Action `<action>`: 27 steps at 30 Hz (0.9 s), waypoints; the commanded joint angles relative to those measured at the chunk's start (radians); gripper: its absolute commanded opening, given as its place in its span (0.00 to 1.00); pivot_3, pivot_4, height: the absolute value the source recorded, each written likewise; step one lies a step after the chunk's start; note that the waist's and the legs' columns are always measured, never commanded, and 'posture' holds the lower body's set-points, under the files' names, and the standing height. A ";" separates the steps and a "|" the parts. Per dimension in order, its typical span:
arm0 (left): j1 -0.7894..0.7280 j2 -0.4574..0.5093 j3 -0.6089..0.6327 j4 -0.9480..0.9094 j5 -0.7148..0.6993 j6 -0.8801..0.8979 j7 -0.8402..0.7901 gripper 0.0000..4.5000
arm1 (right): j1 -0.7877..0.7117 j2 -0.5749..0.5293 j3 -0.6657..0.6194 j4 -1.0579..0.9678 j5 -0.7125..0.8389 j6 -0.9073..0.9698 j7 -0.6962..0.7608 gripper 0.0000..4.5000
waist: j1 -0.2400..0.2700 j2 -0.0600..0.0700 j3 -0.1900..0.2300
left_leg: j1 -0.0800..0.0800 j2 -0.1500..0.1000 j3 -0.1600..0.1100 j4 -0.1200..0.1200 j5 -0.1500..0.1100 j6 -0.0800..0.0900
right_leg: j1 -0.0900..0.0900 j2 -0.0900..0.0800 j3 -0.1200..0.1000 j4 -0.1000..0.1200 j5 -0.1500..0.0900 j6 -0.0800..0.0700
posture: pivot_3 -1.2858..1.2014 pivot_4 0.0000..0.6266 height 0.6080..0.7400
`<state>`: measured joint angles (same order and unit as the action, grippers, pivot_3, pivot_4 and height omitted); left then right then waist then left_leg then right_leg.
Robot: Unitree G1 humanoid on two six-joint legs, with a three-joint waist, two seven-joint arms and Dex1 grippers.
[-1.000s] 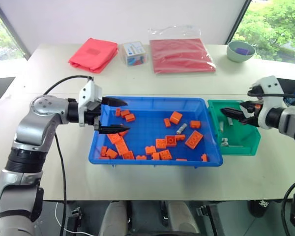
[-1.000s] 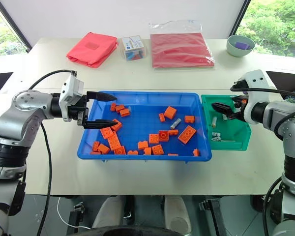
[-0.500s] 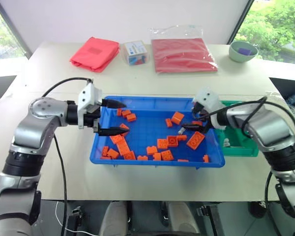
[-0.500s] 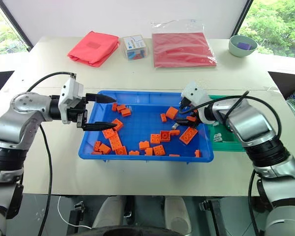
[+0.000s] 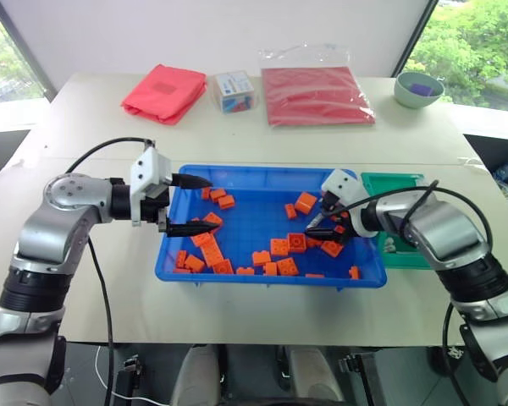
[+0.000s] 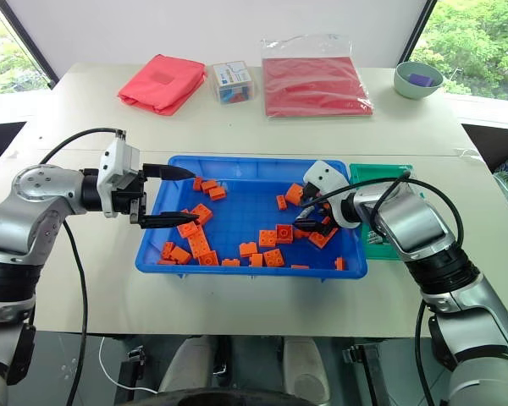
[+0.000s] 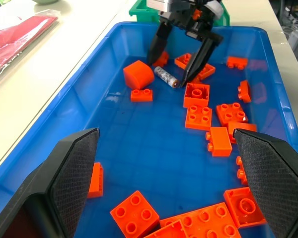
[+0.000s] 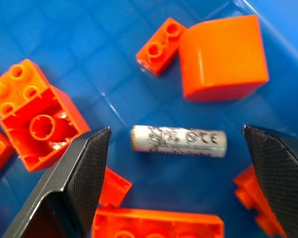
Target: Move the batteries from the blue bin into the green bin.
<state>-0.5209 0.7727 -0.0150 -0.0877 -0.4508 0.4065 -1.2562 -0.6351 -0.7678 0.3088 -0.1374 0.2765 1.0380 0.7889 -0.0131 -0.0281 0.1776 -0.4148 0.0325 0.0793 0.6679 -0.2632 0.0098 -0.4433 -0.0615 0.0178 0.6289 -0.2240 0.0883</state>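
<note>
A silver-grey battery (image 8: 179,141) lies flat on the floor of the blue bin (image 5: 262,279) among orange toy bricks (image 5: 279,247). My right gripper (image 5: 319,227) is open and reaches down into the bin's right part, one finger on each side of that battery (image 7: 165,77), not closed on it. My left gripper (image 5: 205,204) is open and empty, hovering level over the bin's left end, its fingers pointing right. The green bin (image 5: 411,254) stands against the blue bin's right side, with a few batteries (image 5: 389,245) lying in it.
At the back of the table lie a folded red cloth (image 5: 161,91), a small clear box (image 5: 231,90) and a red bag in plastic (image 5: 313,95). A pale green bowl (image 5: 417,87) sits at the back right. Orange bricks crowd the battery closely.
My right arm swung left from over the green bin into the blue bin and sank until its open fingers straddle a battery. The left gripper stayed put.
</note>
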 commanded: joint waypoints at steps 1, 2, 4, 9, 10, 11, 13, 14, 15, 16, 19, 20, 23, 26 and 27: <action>-0.017 0.003 0.025 -0.020 -0.019 -0.006 0.002 1.00 | 0.015 -0.003 0.002 0.003 -0.020 -0.012 0.000 0.96 | 0.001 0.000 0.000 | 0.000 0.000 0.000 0.000 0.000 0.000 | 0.000 0.000 0.000 0.000 0.000 0.000 | 0.52 0.24 0.97; -0.020 0.003 0.024 -0.018 -0.019 -0.007 0.001 1.00 | 0.016 0.002 0.004 0.008 -0.023 -0.016 -0.001 0.96 | 0.000 0.000 0.000 | 0.000 0.000 0.000 0.000 0.000 0.000 | 0.000 0.000 0.000 0.000 0.000 0.000 | 0.52 0.24 0.97; -0.027 0.002 0.021 -0.013 -0.018 -0.007 -0.002 1.00 | 0.017 0.011 0.004 0.017 -0.029 -0.025 -0.005 0.85 | 0.001 0.000 0.000 | 0.000 0.000 0.000 0.000 0.000 0.000 | 0.000 0.000 0.000 0.000 0.000 0.000 | 0.52 0.24 0.97; -0.038 0.003 0.019 -0.007 -0.021 -0.006 -0.012 1.00 | 0.018 0.008 -0.037 -0.019 -0.015 0.001 -0.005 0.49 | 0.002 0.000 0.000 | 0.000 0.000 0.000 0.000 0.000 0.000 | 0.000 0.000 0.000 0.000 0.000 0.000 | 0.52 0.24 0.97; -0.039 0.003 0.018 -0.006 -0.022 -0.006 -0.014 1.00 | 0.016 0.001 -0.057 -0.034 -0.005 0.013 -0.003 0.49 | 0.002 0.000 0.000 | 0.000 0.000 0.000 0.000 0.000 0.000 | 0.001 0.000 0.000 0.000 0.000 0.000 | 0.52 0.24 0.97; -0.041 0.002 0.017 -0.004 -0.022 -0.006 -0.015 1.00 | 0.010 -0.007 -0.093 -0.055 0.019 0.037 0.005 0.49 | 0.002 0.000 0.000 | 0.000 0.000 0.000 0.000 0.000 0.000 | 0.000 0.000 0.000 0.000 0.000 0.000 | 0.52 0.24 0.97; -0.043 0.000 0.014 -0.002 -0.022 -0.007 -0.016 1.00 | -0.008 -0.022 -0.168 -0.090 0.066 0.078 0.019 0.49 | 0.002 0.000 0.000 | 0.000 0.000 0.000 0.000 0.000 0.000 | 0.000 0.000 0.000 0.000 0.001 0.001 | 0.52 0.24 0.97; -0.044 -0.003 0.013 -0.002 -0.025 -0.004 -0.015 1.00 | -0.028 -0.038 -0.223 -0.098 0.094 0.115 0.024 0.49 | 0.001 0.000 0.000 | 0.000 0.000 0.000 0.000 0.000 0.000 | 0.000 0.000 0.000 0.000 0.001 0.001 | 0.52 0.24 0.97; -0.043 -0.005 0.012 -0.004 -0.028 -0.002 -0.015 1.00 | -0.044 -0.054 -0.271 -0.099 0.112 0.140 0.025 0.49 | 0.001 0.000 0.000 | 0.000 0.000 0.000 0.000 0.000 0.000 | 0.000 0.000 0.000 0.000 0.001 0.002 | 0.52 0.24 0.97; -0.041 -0.008 0.010 -0.006 -0.029 -0.002 -0.016 1.00 | -0.056 -0.083 -0.323 -0.094 0.125 0.150 0.029 0.49 | 0.001 0.000 0.000 | 0.000 0.000 0.000 0.000 0.000 0.000 | 0.000 0.000 0.000 0.000 0.001 0.002 | 0.52 0.24 0.97; -0.038 -0.011 0.007 -0.002 -0.030 -0.006 -0.020 1.00 | -0.061 -0.173 -0.442 -0.073 0.155 0.190 0.039 0.49 | 0.004 0.000 0.000 | 0.000 0.000 0.000 0.000 0.000 0.000 | 0.000 -0.001 0.000 0.000 0.001 0.001 | 0.52 0.24 0.97; -0.040 -0.014 0.006 0.004 -0.029 -0.008 -0.022 1.00 | -0.041 -0.210 -0.473 -0.064 0.157 0.192 0.046 0.49 | 0.004 0.000 0.000 | 0.000 0.000 0.000 0.000 0.000 0.000 | 0.000 -0.001 0.000 0.000 0.000 0.001 | 0.52 0.24 0.97; -0.047 -0.024 0.008 0.018 -0.034 -0.011 -0.026 1.00 | 0.027 -0.276 -0.531 -0.060 0.162 0.192 0.051 0.49 | 0.002 0.000 0.000 | 0.000 0.000 0.000 0.000 0.000 0.000 | 0.001 -0.001 -0.001 -0.001 0.000 0.000 | 0.52 0.24 0.97; -0.067 -0.056 0.014 0.043 -0.045 -0.019 -0.022 1.00 | 0.119 -0.281 -0.587 -0.068 0.173 0.191 0.041 0.49 | -0.002 0.000 0.000 | 0.001 0.000 0.000 0.000 0.000 0.000 | 0.001 0.000 -0.001 -0.001 0.000 0.000 | 0.52 0.24 0.97; -0.074 -0.066 0.014 0.051 -0.045 -0.021 -0.020 1.00 | 0.148 -0.279 -0.592 -0.078 0.174 0.184 0.038 0.49 | -0.002 0.000 0.000 | 0.001 0.000 0.000 0.000 0.000 0.000 | 0.001 0.000 0.000 0.000 0.000 0.000 | 0.52 0.24 0.97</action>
<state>-0.5693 0.7095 -0.0203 -0.0368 -0.4727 0.4043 -1.2775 -0.4948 -1.0400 -0.2386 -0.1909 0.4381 1.2348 0.8300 -0.0151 -0.0282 0.1775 -0.4132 0.0325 0.0790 0.6676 -0.2633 0.0098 -0.4427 -0.0618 0.0185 0.6290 -0.2241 0.0882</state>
